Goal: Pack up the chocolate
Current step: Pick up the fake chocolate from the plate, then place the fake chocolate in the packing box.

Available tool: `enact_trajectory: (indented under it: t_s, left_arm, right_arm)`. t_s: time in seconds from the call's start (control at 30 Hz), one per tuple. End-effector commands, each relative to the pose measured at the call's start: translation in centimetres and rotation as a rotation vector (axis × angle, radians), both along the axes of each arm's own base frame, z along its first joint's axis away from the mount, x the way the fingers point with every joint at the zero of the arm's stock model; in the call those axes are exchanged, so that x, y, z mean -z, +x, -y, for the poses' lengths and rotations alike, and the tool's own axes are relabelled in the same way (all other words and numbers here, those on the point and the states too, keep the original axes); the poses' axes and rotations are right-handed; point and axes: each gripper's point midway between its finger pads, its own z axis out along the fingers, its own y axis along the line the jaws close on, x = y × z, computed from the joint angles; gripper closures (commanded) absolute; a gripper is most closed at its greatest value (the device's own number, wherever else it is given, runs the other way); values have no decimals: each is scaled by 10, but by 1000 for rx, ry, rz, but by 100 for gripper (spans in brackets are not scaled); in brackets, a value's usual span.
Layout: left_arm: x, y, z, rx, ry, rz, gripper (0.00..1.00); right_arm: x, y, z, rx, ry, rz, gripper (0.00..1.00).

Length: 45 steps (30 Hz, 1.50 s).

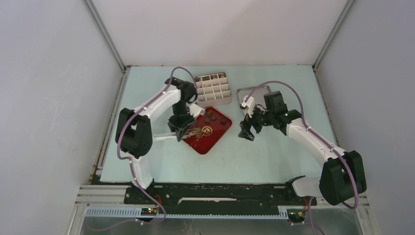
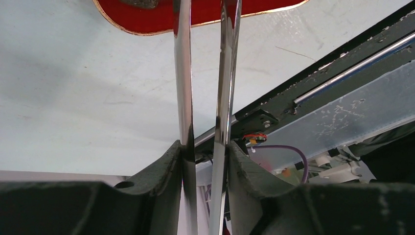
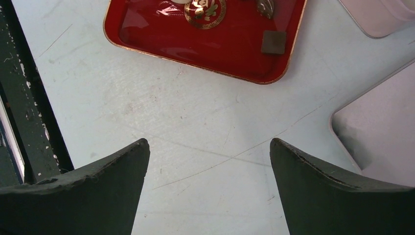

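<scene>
Closest to the lens in the left wrist view, our left gripper [image 2: 205, 149] is clamped on a pair of shiny metal tongs [image 2: 183, 88], one blade against each dark finger, the blades running away toward the near edge of the red tray [image 2: 205, 12]. Their tips pass out of that view, so we cannot tell whether they hold a piece. From above, the tongs reach over the left part of the tray, just beside its gold emblem [image 1: 206, 130]. Our right gripper [image 3: 209, 144] hangs over bare table [image 3: 195, 127] to the right of the tray, its jaws spread wide and holding nothing. Some of the chocolate [image 1: 214, 117] lies in the tray: a few dark pieces show toward its far side, and the right wrist view picks out one square dark piece [image 3: 273, 42] near the tray's right rim. Beyond the tray stands the divided box [image 1: 213, 88], and right of it lies a pale flat lid [image 1: 247, 95] (at least, that is what it looks like). The box's cells read as pale from above, and several in the far row already hold pieces. We judge the packing to be at an early stage, since several pieces are still in the tray and each has to be carried to a cell.
</scene>
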Motion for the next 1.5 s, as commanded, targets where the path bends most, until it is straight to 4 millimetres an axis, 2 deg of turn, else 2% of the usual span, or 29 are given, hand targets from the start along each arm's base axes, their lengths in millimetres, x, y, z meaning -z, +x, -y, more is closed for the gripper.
enact_trajectory:
  t_s: [0.0, 0.2, 0.27, 0.47, 0.6, 0.73, 0.9, 1.03, 1.23, 1.37, 1.47]
  left_arm:
    - [-14, -1, 7, 17, -40, 14, 71]
    - [-28, 13, 22, 16, -113, 79, 84]
    - [-36, 18, 26, 18, -139, 110, 85]
    - [-61, 51, 37, -16, -195, 279, 88]
    - [-70, 91, 46, -49, -204, 399, 88]
    - [-74, 141, 59, -91, -222, 518, 88]
    - [-66, 197, 75, -144, -227, 621, 88]
    - [-60, 230, 85, -187, -246, 696, 88]
    - [-53, 252, 93, -211, -262, 739, 87]
    - [-43, 256, 92, -210, -251, 727, 84]
    - [-36, 254, 92, -211, -254, 700, 78]
  right_arm:
    - [-12, 5, -3, -23, 17, 37, 5]
    - [-12, 7, 1, -10, 13, 40, 5]
    - [-11, 8, 2, -6, 14, 36, 5]
    - [-10, 11, 7, 10, 13, 29, 5]
    - [-9, 14, 11, 26, 12, 27, 5]
    - [-10, 16, 14, 41, 20, 23, 5]
    - [-13, 18, 19, 55, 33, 18, 5]
    - [-14, 18, 20, 61, 36, 18, 5]
    - [-12, 19, 21, 63, 34, 14, 6]
    - [-9, 20, 22, 64, 27, 11, 5]
    - [-9, 20, 22, 66, 25, 11, 5]
